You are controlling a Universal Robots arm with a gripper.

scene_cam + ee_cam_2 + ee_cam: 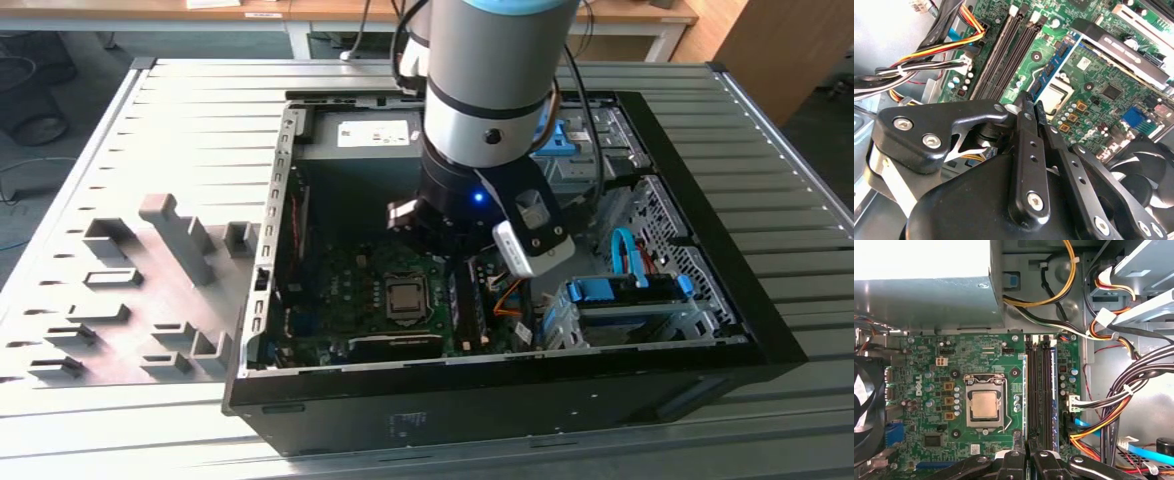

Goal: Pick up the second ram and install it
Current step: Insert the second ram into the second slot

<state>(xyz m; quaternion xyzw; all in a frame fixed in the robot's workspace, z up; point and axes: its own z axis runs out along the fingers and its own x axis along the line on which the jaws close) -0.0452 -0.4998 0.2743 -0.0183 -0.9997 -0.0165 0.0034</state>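
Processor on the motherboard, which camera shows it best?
The first wrist view: the processor faces the camera, whole. The second wrist view shows it slanted beyond the end effector; the exterior view shows it beside the arm.

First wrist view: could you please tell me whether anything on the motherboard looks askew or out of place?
Nothing stands out. The second ram stands straight along the slot nearest the processor, parallel to the empty slots, with the claw shut on its end.
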